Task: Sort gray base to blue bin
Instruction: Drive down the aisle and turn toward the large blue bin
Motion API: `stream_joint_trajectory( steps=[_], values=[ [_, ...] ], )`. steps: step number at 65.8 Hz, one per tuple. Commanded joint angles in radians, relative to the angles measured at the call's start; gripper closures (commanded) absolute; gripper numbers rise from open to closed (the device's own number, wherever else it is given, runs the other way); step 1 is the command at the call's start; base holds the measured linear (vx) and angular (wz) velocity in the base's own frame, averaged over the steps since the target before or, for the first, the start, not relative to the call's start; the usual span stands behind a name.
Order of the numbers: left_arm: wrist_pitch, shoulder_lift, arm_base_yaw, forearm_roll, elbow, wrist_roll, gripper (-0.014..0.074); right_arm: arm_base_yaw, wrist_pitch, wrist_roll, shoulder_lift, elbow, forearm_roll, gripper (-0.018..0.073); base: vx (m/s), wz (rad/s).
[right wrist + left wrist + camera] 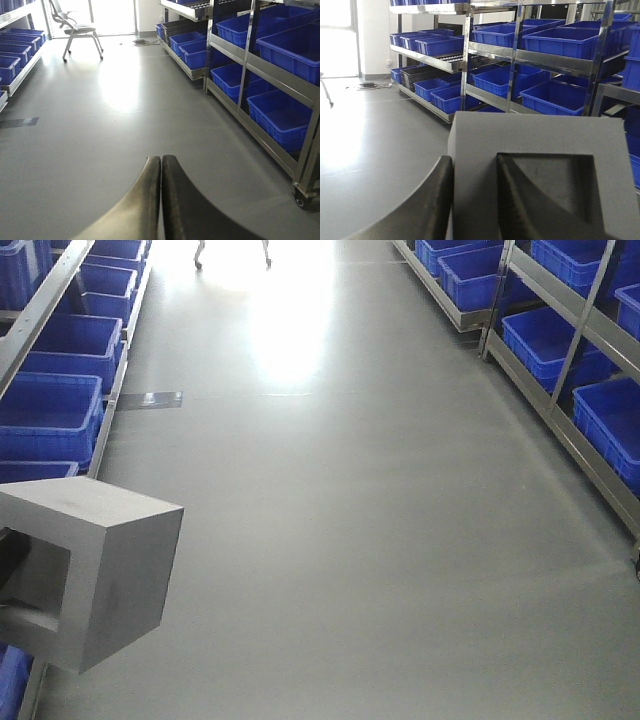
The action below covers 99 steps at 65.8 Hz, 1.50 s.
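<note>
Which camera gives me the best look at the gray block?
The front-facing view: the gray block shows its top, a side and the face with the square hollow, cut only at the left edge. The left wrist view is too close, showing one face with the left jaws pinching a wall. The right wrist view misses it.

In the front view the left edge cuts the gray base (90, 575), and a dark shape in its recess is too cropped to name. The top edge cuts off what is probably a chair (199, 254) above its legs. The left wrist view crops the base at bottom and right. The left gripper's jaws both run off the lower edge.
</note>
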Motion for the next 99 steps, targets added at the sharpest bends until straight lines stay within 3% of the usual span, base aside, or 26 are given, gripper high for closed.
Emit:
stream_joint_trajectory(
  steps=[1, 99],
  values=[
    [-0.096, 0.005, -0.002, -0.01, -0.031, -0.005, 0.0603, -0.004, -0.072, -0.012, 0.019, 0.002, -0.004, 0.0564, 0.38, -0.09],
    [-0.096, 0.005, -0.002, -0.01, -0.031, -0.005, 0.0603, -0.004, -0.072, -0.012, 0.019, 0.002, -0.004, 0.0564, 0.43, -0.01]
  ],
)
